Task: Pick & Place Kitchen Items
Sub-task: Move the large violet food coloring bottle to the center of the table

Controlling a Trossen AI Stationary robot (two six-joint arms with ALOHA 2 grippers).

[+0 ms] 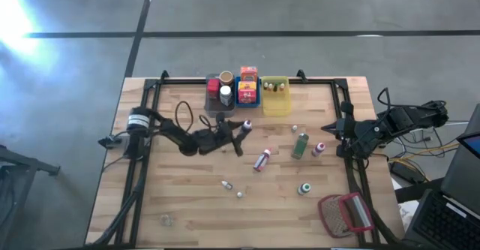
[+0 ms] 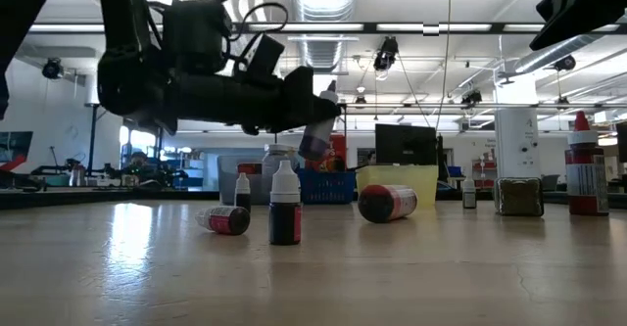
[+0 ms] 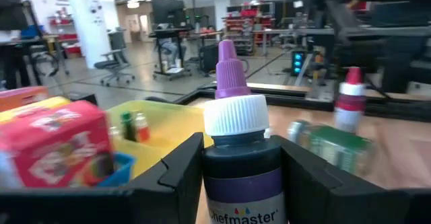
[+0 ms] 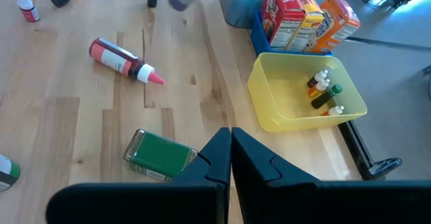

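Left wrist view shows my left gripper clamped on the purple-capped bottle, lifted off the table just before the yellow bin. My right gripper hangs pressed shut, holding nothing, over the right side of the table.

Left gripper over table centre holding a purple-cap bottle, just short of the grey bin. Right gripper parked at the right edge. Green bottle lying mid-table.
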